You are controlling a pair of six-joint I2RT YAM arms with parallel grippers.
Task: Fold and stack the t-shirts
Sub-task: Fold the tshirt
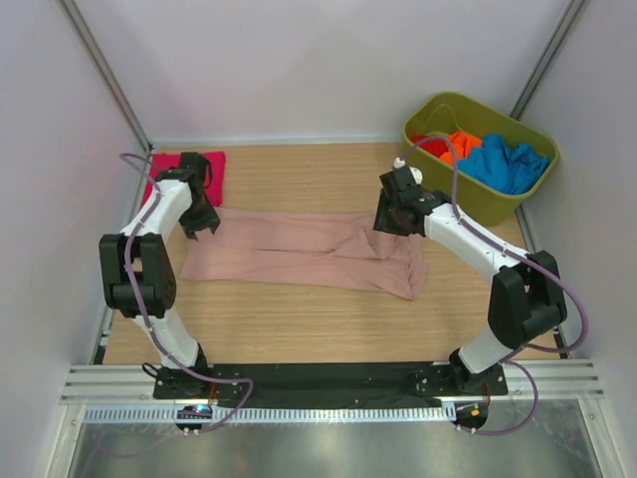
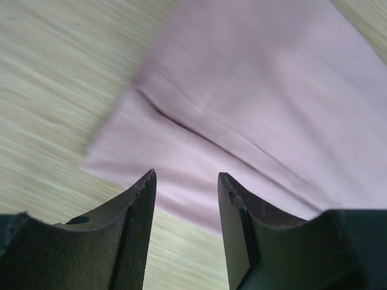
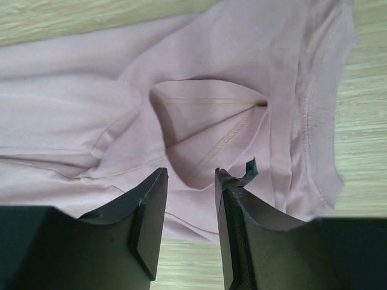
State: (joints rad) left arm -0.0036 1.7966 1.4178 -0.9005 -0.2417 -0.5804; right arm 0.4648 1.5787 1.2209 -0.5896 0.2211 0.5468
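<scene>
Top view: pink shirt [image 1: 299,249] lies on table [image 1: 299,329] as long folded band between arms. Left gripper [image 1: 199,221] over its left end, right gripper [image 1: 391,221] over its right end. Magenta shirt [image 1: 217,169] folded at far left.

Left wrist view: left gripper [image 2: 184,178] fingers partly apart, empty, above shirt edge [image 2: 254,90].

Right wrist view: right gripper [image 3: 190,172] fingers partly apart, empty, above tucked sleeve near collar [image 3: 314,121].

Judgement: lengthwise fold looks done. Next move calls for gripping one end, folding across, then stacking.
</scene>
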